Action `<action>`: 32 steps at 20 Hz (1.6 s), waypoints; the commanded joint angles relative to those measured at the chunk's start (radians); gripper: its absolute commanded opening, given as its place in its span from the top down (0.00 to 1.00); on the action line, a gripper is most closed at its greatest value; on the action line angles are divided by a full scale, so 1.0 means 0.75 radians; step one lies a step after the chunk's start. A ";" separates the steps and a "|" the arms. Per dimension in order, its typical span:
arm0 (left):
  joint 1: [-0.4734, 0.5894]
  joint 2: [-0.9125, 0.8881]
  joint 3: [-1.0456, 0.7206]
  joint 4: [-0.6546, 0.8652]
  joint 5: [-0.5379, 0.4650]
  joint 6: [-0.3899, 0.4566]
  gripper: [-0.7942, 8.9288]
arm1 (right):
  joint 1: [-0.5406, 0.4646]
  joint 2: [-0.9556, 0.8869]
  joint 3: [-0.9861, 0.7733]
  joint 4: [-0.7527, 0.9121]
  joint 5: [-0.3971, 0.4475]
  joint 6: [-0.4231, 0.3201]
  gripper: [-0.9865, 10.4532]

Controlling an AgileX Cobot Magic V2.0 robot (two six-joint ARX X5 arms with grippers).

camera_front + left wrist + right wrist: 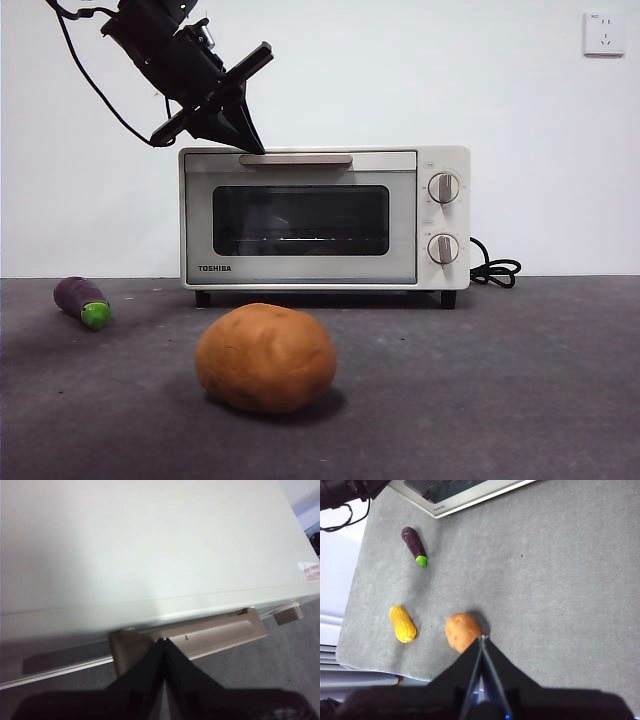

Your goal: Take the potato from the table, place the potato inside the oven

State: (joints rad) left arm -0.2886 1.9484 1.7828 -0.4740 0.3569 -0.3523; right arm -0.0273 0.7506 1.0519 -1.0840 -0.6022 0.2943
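The orange-brown potato (265,357) (462,631) lies on the dark grey table (520,380), in front of the cream-white oven (320,217) (150,545), whose glass door is closed. My left gripper (258,149) (163,640) is shut with nothing in it. It comes down from the upper left, and its tips sit at the left part of the oven's bar handle (295,159) (220,632). My right gripper (482,638) is shut and empty, held high over the table near the potato. It does not show in the front view.
A small purple eggplant (82,301) (414,545) with a green end lies left of the oven. A yellow corn cob (402,624) lies near the table's edge, beside the potato. The oven's black cord (495,270) trails at its right. A wall socket (603,33) is behind.
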 commanded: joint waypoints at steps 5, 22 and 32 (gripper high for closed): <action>-0.052 0.041 0.001 -0.115 -0.058 0.110 0.92 | 0.002 -0.003 0.002 -0.049 0.002 -0.015 0.92; -0.136 0.041 0.001 -0.505 -0.320 0.284 0.92 | 0.002 -0.019 0.002 -0.202 0.002 -0.154 0.92; -0.203 0.041 0.000 -0.595 -0.467 0.366 0.92 | 0.002 -0.135 0.002 -0.273 0.002 -0.158 0.91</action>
State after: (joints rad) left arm -0.4561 1.9339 1.8050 -0.9543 0.0624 -0.1028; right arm -0.0273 0.6529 1.0519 -1.2922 -0.6018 0.1864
